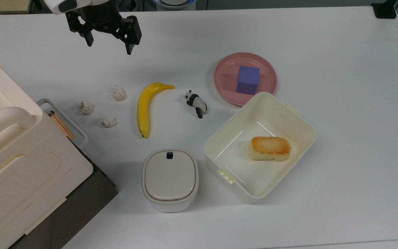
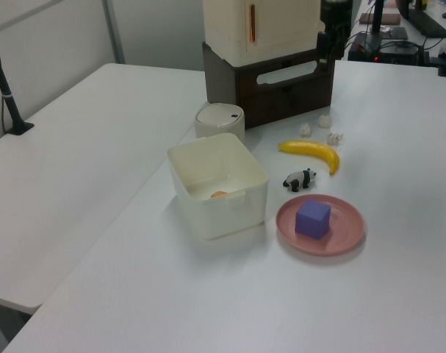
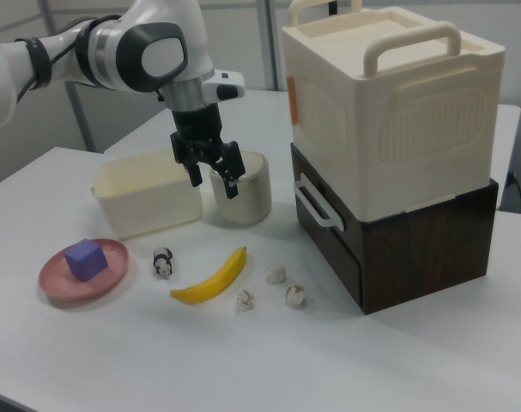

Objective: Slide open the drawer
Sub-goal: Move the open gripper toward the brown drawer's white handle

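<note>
The drawer has a dark brown front panel and sits flush in the dark base under the cream cabinet. Its white loop handle sticks out toward the table. In the top view the handle shows at the top view's left, and the drawer front faces the table in the left view. My gripper hangs open and holds nothing, above the table at the top view's upper left, well apart from the handle. In the right view the gripper is in front of the round canister.
Between gripper and drawer lie three white crumpled lumps and a banana. A panda figure, a pink plate with a purple cube, a cream bin with bread and a lidded canister stand further right. The cream cabinet tops the base.
</note>
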You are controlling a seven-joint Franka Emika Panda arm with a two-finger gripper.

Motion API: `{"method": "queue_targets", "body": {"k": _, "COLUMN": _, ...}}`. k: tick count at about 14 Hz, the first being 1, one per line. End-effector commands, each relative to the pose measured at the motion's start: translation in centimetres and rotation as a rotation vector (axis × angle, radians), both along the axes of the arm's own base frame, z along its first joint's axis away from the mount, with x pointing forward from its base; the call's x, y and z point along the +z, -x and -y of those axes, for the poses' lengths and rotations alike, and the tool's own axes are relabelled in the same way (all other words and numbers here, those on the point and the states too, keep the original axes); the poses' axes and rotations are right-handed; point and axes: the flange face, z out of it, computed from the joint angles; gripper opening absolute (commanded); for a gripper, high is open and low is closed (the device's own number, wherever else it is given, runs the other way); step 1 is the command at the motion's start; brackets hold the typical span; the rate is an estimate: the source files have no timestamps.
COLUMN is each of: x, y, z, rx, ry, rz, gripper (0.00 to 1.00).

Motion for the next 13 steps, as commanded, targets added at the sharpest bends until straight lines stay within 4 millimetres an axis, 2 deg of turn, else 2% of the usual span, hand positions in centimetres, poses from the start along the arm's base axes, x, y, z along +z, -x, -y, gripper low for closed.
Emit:
{"method": "queue_targets", "body": {"k": 1, "x": 0.1, "y": -0.2, "z": 0.3, "rx": 0.018, "ry": 0.008, "rz": 0.009, "gripper": 1.0}}
{"method": "queue_targets", "body": {"k": 6, "x": -0.4, "y": -0.3, "z": 0.2, "rx": 0.019, "ry": 0.001, "rz": 0.003, "gripper": 1.0}}
{"method": "queue_targets", "body": {"k": 7, "x": -1.7, "y": -0.9, "z": 0.1, "rx": 0.022, "ry": 0.001, "rz": -0.014, "gripper": 1.0}}
{"method": "queue_targets", "body": {"k": 9, "x": -2.1, "y": -2.3, "z": -0.1, "rx": 0.038, "ry": 0.014, "rz": 0.06, "gripper": 1.0}}
{"method": "queue_targets", "body": {"k": 10, "x": -3.2, "y": -3.0, "z": 0.1, "rx": 0.066, "ry": 0.024, "rz": 0.063, "gripper": 1.0}}
{"method": "queue_targets", "body": {"k": 13, "x": -3.9, "y": -3.9, "z": 0.0, "rx": 0.256, "ry": 0.055, "rz": 0.08, "gripper": 1.0}}
